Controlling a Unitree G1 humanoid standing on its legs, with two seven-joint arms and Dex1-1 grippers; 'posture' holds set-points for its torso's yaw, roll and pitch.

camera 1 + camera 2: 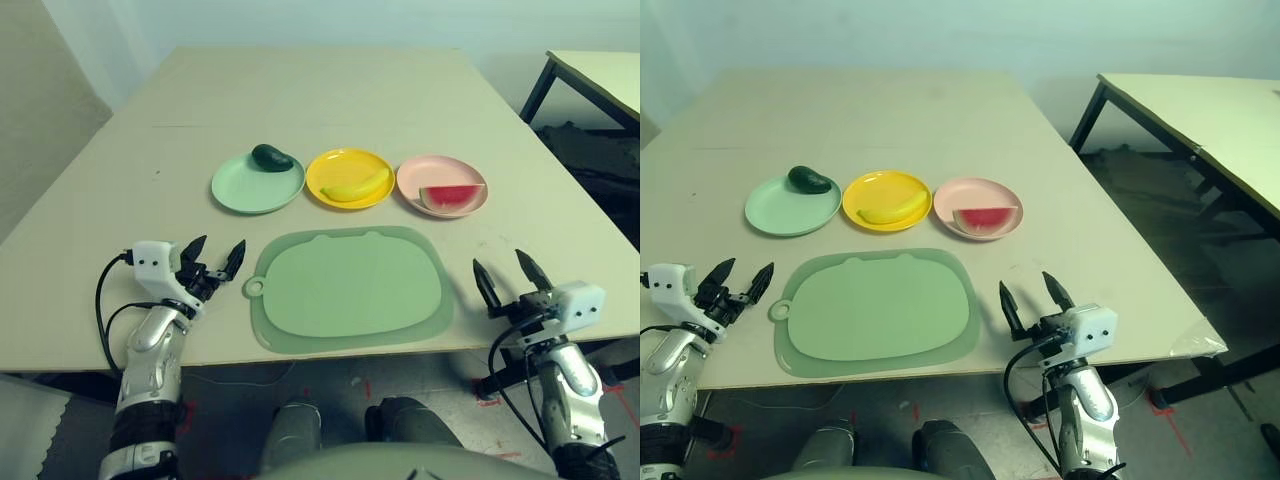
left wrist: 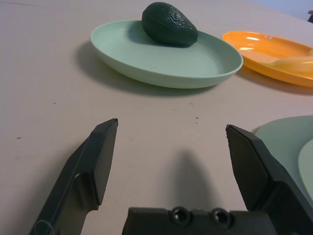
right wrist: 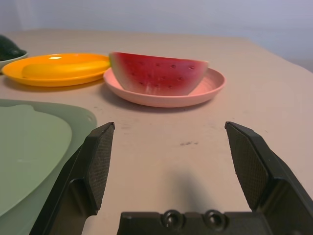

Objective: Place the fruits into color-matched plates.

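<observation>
Already sorted, dark green avocado (image 1: 271,157), curved yellow banana (image 1: 356,187) and red watermelon wedge (image 1: 452,197) sit in matching plastic plates, so both empty, released grippers, left gripper (image 1: 214,262) and right gripper (image 1: 508,274), should probably just rest low on the tabletop (image 1: 300,100).

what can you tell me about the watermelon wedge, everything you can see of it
The watermelon wedge is a toy slice that looks like plastic: red flesh dotted with small dark seeds, and a thin green rind along its curved underside. It lies in the pink plate, rind down and straight edge up, near the plate's front rim. The plate is the rightmost of the three. Nothing else touches the wedge.
</observation>
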